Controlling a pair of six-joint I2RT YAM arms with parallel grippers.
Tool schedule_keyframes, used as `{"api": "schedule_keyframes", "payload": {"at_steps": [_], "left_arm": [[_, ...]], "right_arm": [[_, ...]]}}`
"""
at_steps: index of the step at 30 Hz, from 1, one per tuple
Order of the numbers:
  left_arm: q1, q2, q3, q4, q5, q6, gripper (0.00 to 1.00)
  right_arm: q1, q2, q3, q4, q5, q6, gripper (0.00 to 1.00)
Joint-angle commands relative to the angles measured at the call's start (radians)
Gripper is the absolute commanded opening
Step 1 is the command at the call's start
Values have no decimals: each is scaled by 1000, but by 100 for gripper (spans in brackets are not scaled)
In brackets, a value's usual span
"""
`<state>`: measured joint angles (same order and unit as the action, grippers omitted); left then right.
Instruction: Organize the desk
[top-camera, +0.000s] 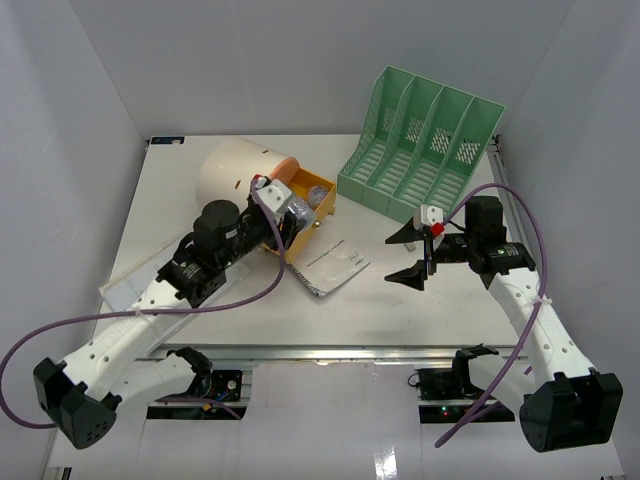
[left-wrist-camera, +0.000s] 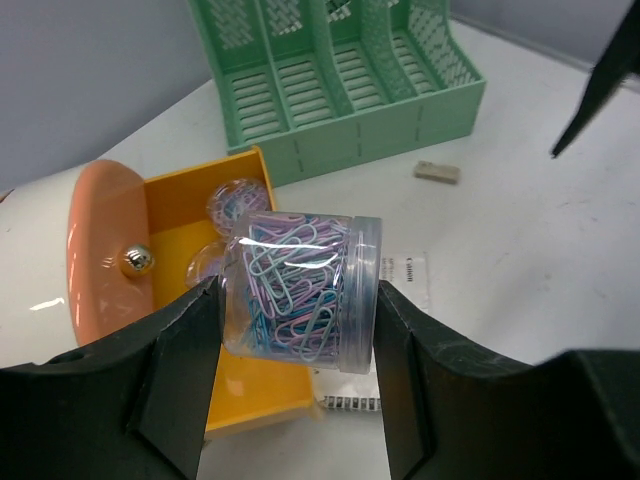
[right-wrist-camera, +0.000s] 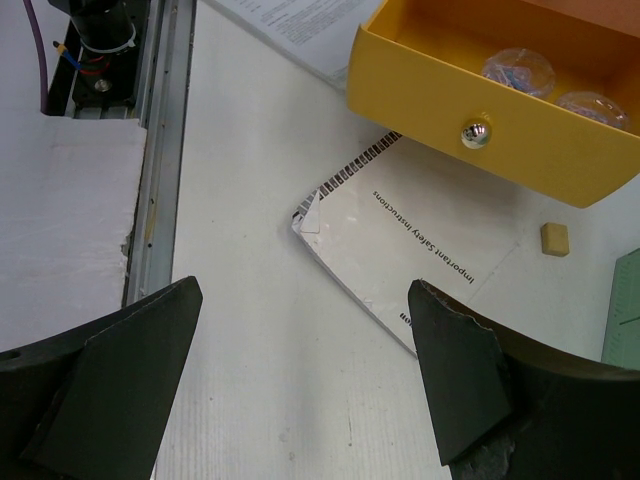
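The white desk (top-camera: 400, 310) carries a cream cylindrical drawer box (top-camera: 232, 172) whose yellow drawer (top-camera: 312, 200) stands pulled out. My left gripper (top-camera: 283, 213) is shut on a clear jar of pastel paper clips (left-wrist-camera: 300, 285). It holds the jar lying on its side just above the drawer's near end (left-wrist-camera: 250, 385). Two small clear round containers (right-wrist-camera: 520, 70) lie inside the drawer. My right gripper (top-camera: 408, 255) hovers open and empty over bare desk (right-wrist-camera: 250, 200), right of a white booklet (right-wrist-camera: 420, 235).
A mint-green file rack (top-camera: 420, 150) stands at the back right. A small tan eraser (right-wrist-camera: 554, 238) lies in front of the rack. A loose sheet (top-camera: 130, 290) lies under the left arm. A metal rail (top-camera: 330, 352) runs along the front edge, and white walls enclose the sides.
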<state>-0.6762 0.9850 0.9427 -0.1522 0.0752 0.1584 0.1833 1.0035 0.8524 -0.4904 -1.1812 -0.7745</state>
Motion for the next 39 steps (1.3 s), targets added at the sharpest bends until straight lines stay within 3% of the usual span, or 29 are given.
{"api": "schedule_keyframes", "payload": {"at_steps": [1, 7, 11, 14, 16, 17, 25, 30, 32, 36, 38, 39], "left_arm": [[1, 94, 27, -12, -205, 66, 0], [1, 167, 38, 11, -301, 94, 0], [1, 192, 42, 14, -319, 109, 16], [1, 193, 37, 13, -324, 97, 70], [1, 180, 32, 13, -318, 81, 93], [1, 173, 32, 13, -302, 76, 96], [1, 107, 97, -10, -226, 11, 98], [21, 78, 158, -51, -272, -6, 98], [134, 105, 253, -100, -224, -25, 98], [382, 232, 412, -157, 63, -127, 98], [469, 305, 480, -172, 154, -185, 98], [529, 355, 506, -185, 175, -204, 98]], "right_arm": [[-5, 0, -4, 26, -10, -9, 90], [-7, 0, -6, 26, -8, -9, 90], [-7, 3, -6, 24, -7, -11, 90], [-7, 7, -6, 24, -5, -11, 90], [-6, 10, -6, 26, 1, -9, 90], [-7, 13, -7, 26, 7, -7, 90], [-7, 38, -28, 118, 57, 122, 90], [14, 57, -54, 251, 166, 274, 94], [49, 73, -45, 285, 258, 343, 96], [135, 141, -1, 346, 492, 431, 97], [175, 193, 51, 346, 585, 470, 87], [200, 231, 99, 332, 647, 490, 74]]}}
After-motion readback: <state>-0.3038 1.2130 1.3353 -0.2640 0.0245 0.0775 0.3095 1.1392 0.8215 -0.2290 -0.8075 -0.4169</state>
